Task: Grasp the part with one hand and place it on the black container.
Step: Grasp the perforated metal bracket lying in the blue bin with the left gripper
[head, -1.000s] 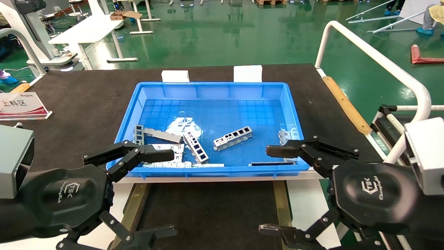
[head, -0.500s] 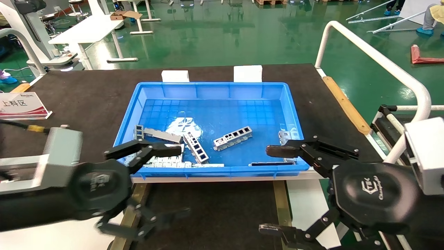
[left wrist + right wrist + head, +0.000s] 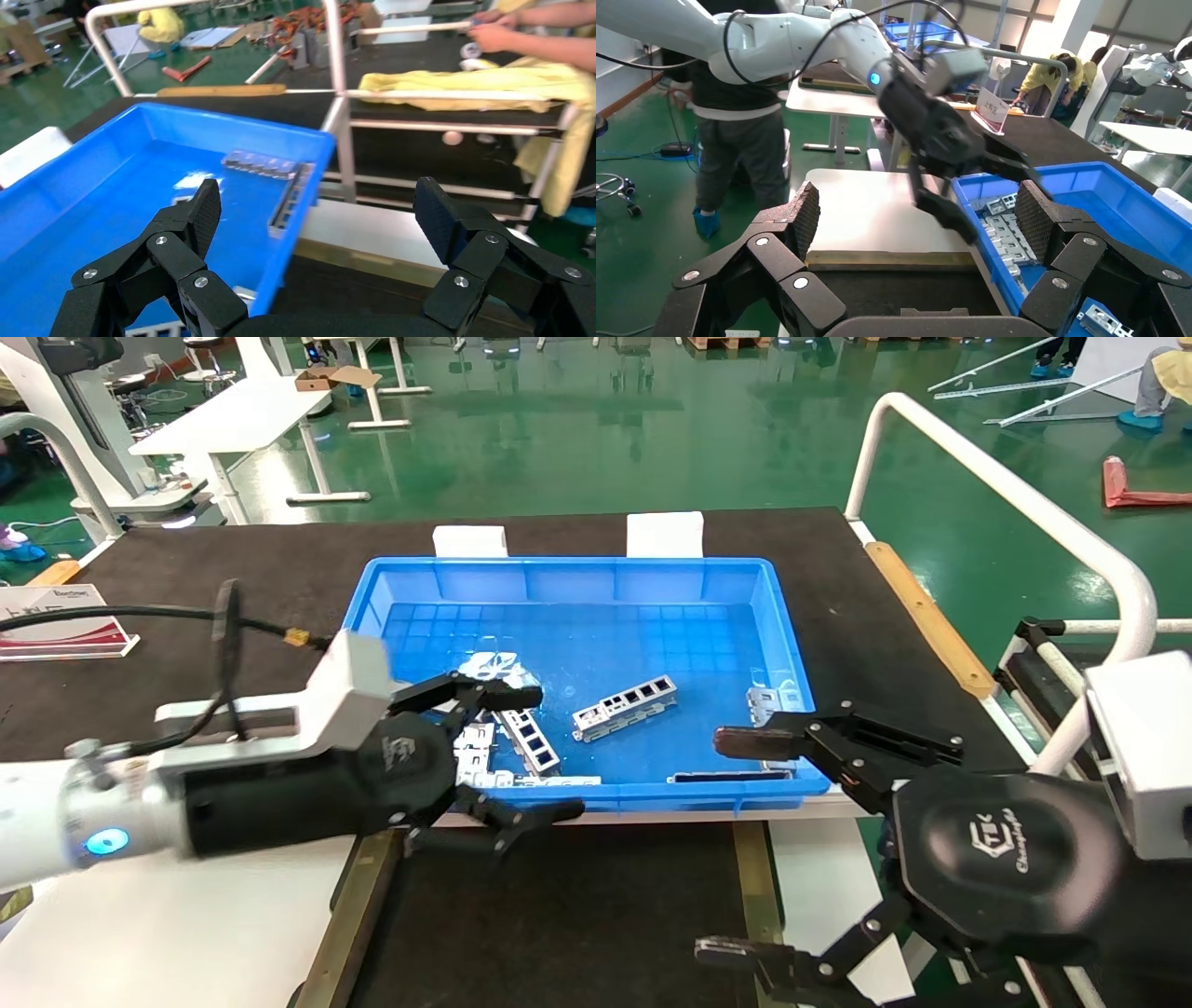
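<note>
Several silver ladder-like parts lie in the blue crate point(image 3: 577, 575). One part point(image 3: 624, 707) lies near the middle, and another part point(image 3: 528, 740) lies by the front left. My left gripper point(image 3: 531, 754) is open and empty. It straddles the crate's front wall, with one finger over the front-left parts and the other outside the crate. In the left wrist view the left gripper point(image 3: 320, 217) is wide open over the crate's front wall point(image 3: 295, 210). The black container point(image 3: 559, 915) with olive rails lies just in front of the crate. My right gripper point(image 3: 740, 850) is open and empty at the front right.
A red-and-white sign point(image 3: 60, 621) stands at the far left. White foam blocks point(image 3: 664, 535) sit behind the crate. A white railing point(image 3: 1024, 514) runs along the right. More flat grey strips point(image 3: 475, 752) lie at the crate's front left. A white plate point(image 3: 877, 210) lies left of the container.
My left arm has swung in from the lower left toward the crate, and its open gripper now straddles the front wall. My right arm has not moved.
</note>
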